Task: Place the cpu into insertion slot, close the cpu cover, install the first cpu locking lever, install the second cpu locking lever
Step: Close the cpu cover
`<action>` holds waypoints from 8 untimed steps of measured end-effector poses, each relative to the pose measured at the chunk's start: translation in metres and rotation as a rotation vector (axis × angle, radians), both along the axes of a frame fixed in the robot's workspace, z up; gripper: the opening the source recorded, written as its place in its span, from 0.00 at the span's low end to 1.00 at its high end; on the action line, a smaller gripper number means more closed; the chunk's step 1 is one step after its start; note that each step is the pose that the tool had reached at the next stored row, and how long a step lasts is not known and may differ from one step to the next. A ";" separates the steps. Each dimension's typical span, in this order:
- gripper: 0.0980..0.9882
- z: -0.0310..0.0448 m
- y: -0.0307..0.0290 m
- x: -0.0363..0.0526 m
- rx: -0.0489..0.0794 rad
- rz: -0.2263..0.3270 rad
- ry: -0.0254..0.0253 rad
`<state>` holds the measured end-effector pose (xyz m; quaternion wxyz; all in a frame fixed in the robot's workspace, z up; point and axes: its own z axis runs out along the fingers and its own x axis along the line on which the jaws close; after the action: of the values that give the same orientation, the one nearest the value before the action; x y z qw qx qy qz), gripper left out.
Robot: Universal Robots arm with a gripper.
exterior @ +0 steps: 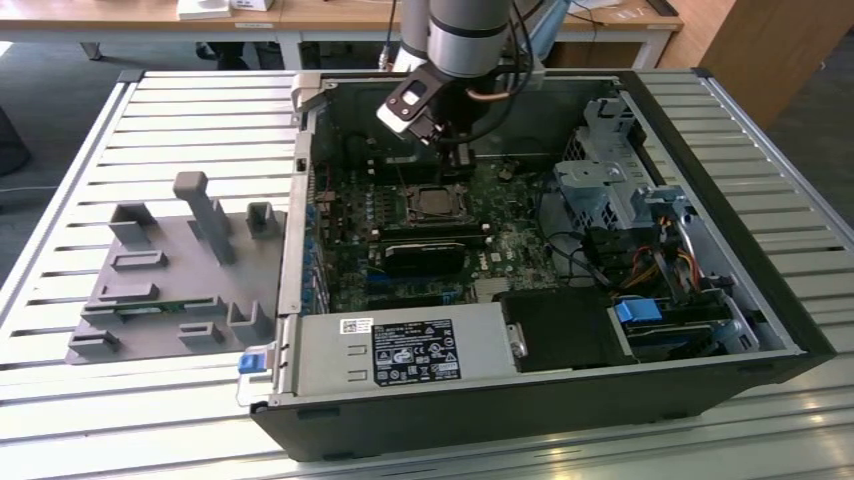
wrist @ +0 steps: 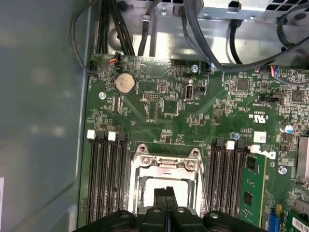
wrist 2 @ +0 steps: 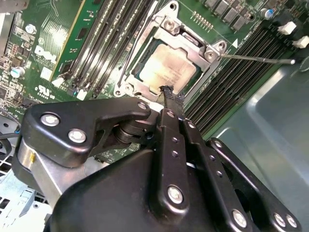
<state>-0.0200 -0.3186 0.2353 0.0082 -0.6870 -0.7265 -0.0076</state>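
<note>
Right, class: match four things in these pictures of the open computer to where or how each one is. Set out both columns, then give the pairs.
Things
1. cpu
2. cpu cover
3. gripper
4. grey tray

Places or states
A. on the slatted table, outside the computer case
B. lying flat, seen through a square window
C. silvery frame down around the chip
D. by the frame's edge, fingers together

Pairs: 1-B, 2-C, 3-D, 4-A

The arm reaches steeply down, its hand pointing downward with both fingers pressed flat together.
</note>
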 end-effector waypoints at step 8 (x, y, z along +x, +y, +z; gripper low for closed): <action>0.01 0.0000 0.0000 -0.0047 0.000 0.000 0.0000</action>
<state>-0.0247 -0.3186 0.2353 0.0082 -0.6870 -0.7265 -0.0076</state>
